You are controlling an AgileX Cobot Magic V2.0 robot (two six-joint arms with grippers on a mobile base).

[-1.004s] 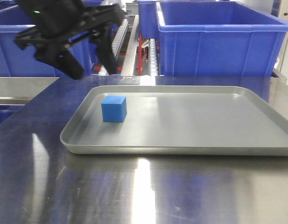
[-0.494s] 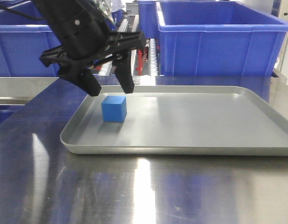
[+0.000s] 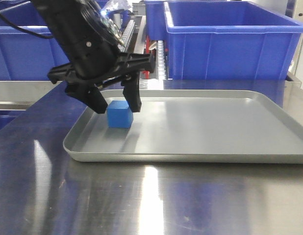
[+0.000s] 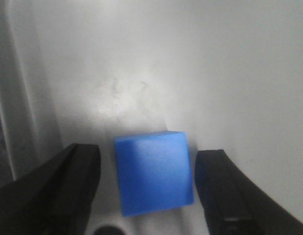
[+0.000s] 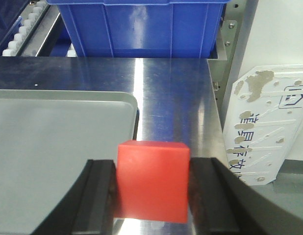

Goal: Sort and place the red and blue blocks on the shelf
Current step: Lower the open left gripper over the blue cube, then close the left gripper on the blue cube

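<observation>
Blue block [image 3: 119, 114]: sits on tray floor, directly betw. the L gripper's fingers. Gap on each side, no contact yet.
L gripper [image 3: 117, 105]: jaws spread, holding nothing. Fingers [image 4: 75, 188] are down either side of the cube, tips near the tray floor.
Handling, blue: judged light, rigid, matte, so prob. not slippery. Flat parallel faces suit a pinch on 2 opposite side faces, pads centred, approx. mid-height.
Risk: in the wrist view the cube looks a touch skewed vs. the pads, so it may twist square as the jaws close. Tray floor looks smooth, so it could skid if one pad lands first.
Tray [image 3: 190, 157]: grey, rimmed, under the L gripper. Its left rim is just beside the outer finger.
Tabletop [image 3: 141, 205]: shiny steel, under the tray.
Shelf [image 3: 160, 58]: beyond the L gripper, steel roller rails.
Blue bins [image 3: 230, 49]: on the shelf, well apart from the cube.
R gripper [image 5: 154, 196]: clamped on the red block, a pad on each of 2 opposite sides.
Red block [image 5: 152, 180]: betw. the R fingers. Tray corner lies ahead-left of it, a bin straight ahead. Not in the front view, so height over the tabletop can't be told.
Step, judged: red is in hand and blue is about to be gripped. Neither is on the shelf yet.
</observation>
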